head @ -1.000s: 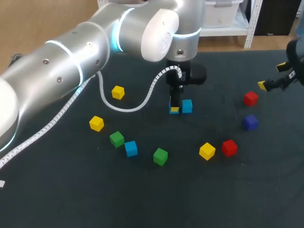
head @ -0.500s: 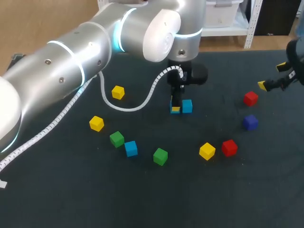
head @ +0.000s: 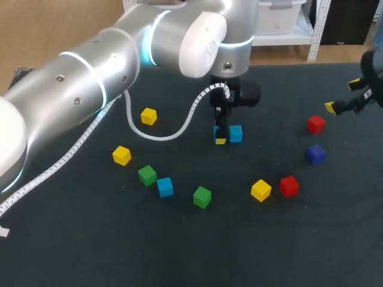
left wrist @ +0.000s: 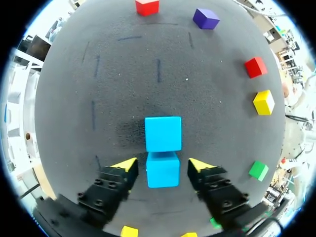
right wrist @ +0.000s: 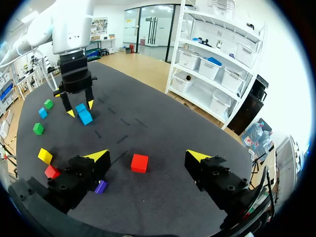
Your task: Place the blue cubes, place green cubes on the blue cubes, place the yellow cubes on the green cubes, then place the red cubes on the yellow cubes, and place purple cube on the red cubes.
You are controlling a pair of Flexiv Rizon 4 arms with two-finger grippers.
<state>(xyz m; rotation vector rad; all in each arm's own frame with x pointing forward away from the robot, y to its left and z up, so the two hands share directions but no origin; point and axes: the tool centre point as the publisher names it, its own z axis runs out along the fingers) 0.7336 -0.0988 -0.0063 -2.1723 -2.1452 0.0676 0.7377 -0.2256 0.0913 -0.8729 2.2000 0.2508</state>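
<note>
Head view: left gripper (head: 221, 139) at frame centre, fingers pointing down astride near blue cube (head: 216, 133), which is mostly hidden. Far blue cube (head: 236, 133) just to its right. Right gripper (head: 338, 106) at right edge, well apart; left arm much nearer.

Left wrist view: near blue cube (left wrist: 163, 173) between fingertips, gap on each side; jaws part-open, holding nothing. Far blue cube (left wrist: 163, 133) close to it, straight ahead.

Right wrist view: right gripper (right wrist: 148, 157) jaws wide, empty; small red cube (right wrist: 139, 163) lies ahead of them.
</note>
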